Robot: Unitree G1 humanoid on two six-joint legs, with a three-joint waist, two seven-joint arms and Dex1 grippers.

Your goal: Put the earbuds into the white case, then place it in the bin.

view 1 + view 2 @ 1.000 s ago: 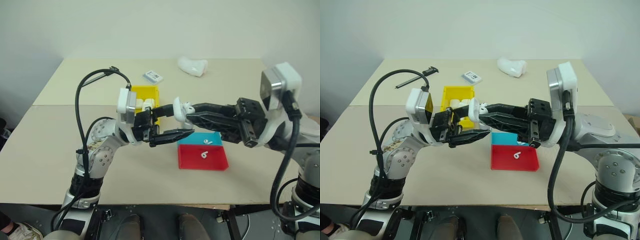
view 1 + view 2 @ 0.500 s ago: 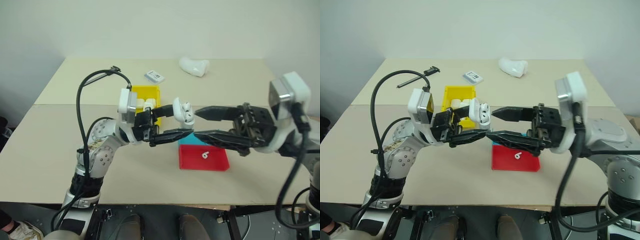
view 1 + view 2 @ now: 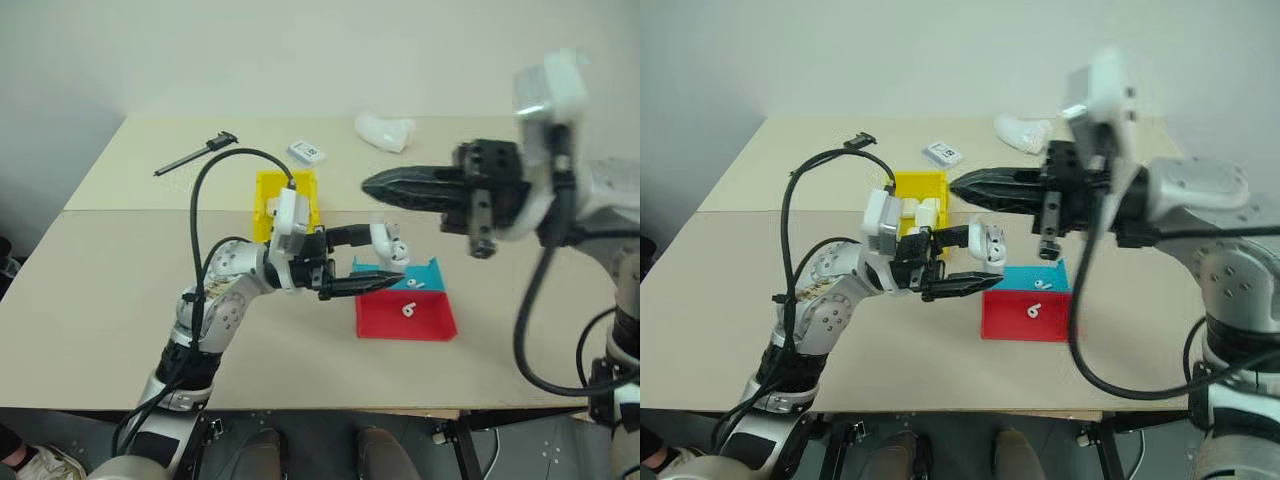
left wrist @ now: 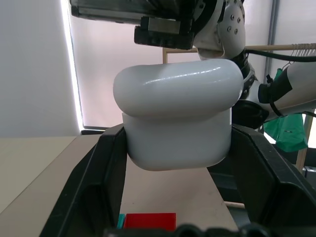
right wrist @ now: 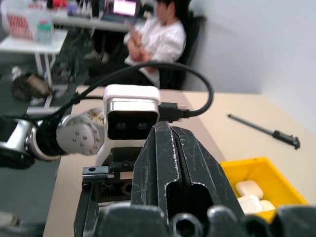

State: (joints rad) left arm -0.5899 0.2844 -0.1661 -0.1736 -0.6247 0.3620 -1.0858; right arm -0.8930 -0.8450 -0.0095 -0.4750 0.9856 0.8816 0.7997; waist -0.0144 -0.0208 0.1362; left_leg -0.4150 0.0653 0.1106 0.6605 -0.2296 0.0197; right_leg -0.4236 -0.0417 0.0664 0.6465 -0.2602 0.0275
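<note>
**Ana:** Up and away goes the right gripper (image 3: pixel 368 184) — half a second back its jaws were spread wide around the white case (image 3: pixel 384 240), now they've snapped together empty and risen above it, pointing across toward the robot's left.

**Ben:** And the left gripper (image 3: pixel 385 257) has carried the case further over, so it now hangs above the teal end of the teal-and-red tray (image 3: pixel 437 318). Jaws clenched on the case's lower body, as a second ago.

**Ana:** Makes sense to me: one arm steadies the case in the air so the other can work on it. The left wrist view shows the lid tipped back from the body (image 4: pixel 177 121), pinched between both black fingers (image 4: pixel 86 187).

**Ben:** My guess is that the right jaws went in to put an earbud into the open case. But look, two earbuds (image 3: pixel 409 309) are still lying in the tray, one on red, one on teal.

**Ana:** Those are left over; loading is done. The yellow bin (image 3: pixel 268 184) waits behind the left arm, white lumps inside it.

**Ben:** What those are, I can't tell. Inside the case sit two earbuds.

**Ana:** And the left arm covers part of the bin.
</note>
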